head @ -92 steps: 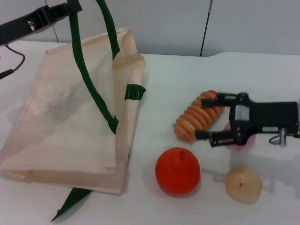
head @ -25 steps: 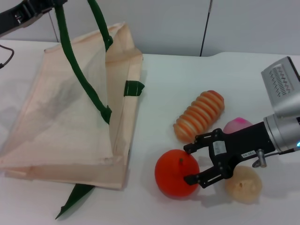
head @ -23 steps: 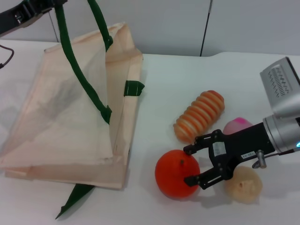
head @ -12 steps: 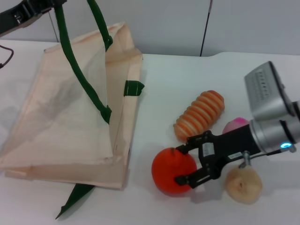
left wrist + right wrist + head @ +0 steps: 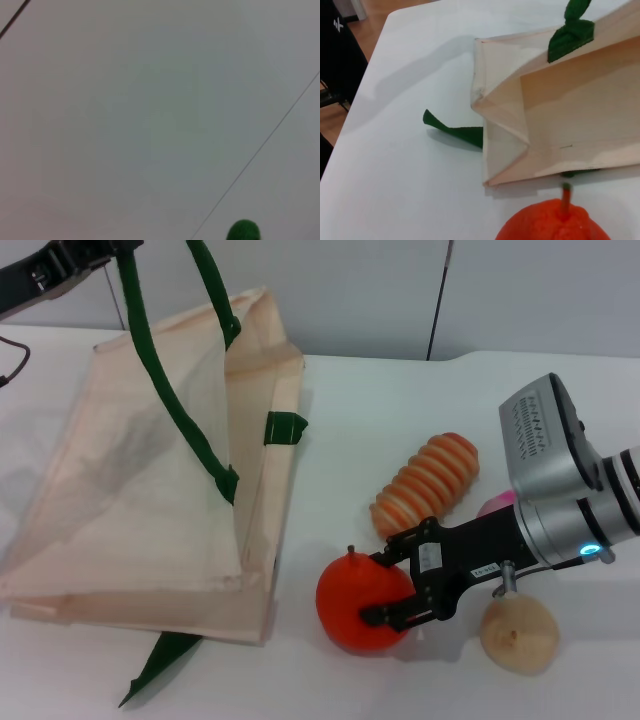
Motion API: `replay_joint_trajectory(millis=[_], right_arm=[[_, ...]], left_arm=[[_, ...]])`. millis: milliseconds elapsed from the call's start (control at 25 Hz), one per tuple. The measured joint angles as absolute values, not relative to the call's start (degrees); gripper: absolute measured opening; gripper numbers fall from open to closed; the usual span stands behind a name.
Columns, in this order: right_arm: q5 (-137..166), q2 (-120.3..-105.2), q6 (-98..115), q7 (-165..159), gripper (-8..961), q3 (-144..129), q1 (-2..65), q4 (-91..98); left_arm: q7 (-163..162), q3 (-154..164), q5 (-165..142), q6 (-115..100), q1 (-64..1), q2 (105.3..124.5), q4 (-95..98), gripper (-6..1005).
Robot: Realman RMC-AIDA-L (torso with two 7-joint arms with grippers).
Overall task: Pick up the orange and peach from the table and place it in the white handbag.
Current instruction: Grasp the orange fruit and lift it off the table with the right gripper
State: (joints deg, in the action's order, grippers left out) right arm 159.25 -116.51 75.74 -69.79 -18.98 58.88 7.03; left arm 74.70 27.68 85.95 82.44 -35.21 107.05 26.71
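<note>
The orange (image 5: 350, 608) lies on the white table just right of the white handbag (image 5: 130, 470). It also shows in the right wrist view (image 5: 552, 227), stem up. My right gripper (image 5: 378, 587) reaches in from the right, open, with one finger on each side of the orange. The peach (image 5: 490, 506) is mostly hidden behind the right arm; only a pink sliver shows. My left gripper (image 5: 95, 255) at the top left holds the bag's dark green handle (image 5: 150, 360) up, so the bag's mouth (image 5: 560, 115) faces the orange.
A ribbed orange-and-cream piece (image 5: 428, 485) lies beyond the right gripper. A tan round fruit (image 5: 518, 632) sits by the right wrist. A loose green strap (image 5: 160, 665) trails from the bag's near corner. Bare table lies behind the fruits.
My right gripper has come from over the peach to the orange and slid its fingers around it. The orange has shifted a little left toward the bag. The left arm has raised the handle slightly.
</note>
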Motion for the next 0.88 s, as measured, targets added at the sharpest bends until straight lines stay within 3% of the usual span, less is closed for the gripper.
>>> replay_joint_trajectory(millis=[240,440,880], right_arm=[[159.23,-116.43,76.01,-69.94,699,-18.98,58.91,7.03],[159.36,-116.36,76.32,-69.96,562,-18.98,58.91,7.03],[159.42,-116.19,76.46,-70.05,466,-19.07,58.83,7.55]], left_arm=[[74.7,27.68,85.95,82.44,-35.17,107.05,26.72,128],[74.7,27.68,85.95,82.44,-35.02,107.05,26.72,128],[74.78,27.68,85.95,82.49,-34.98,107.05,26.72,128]])
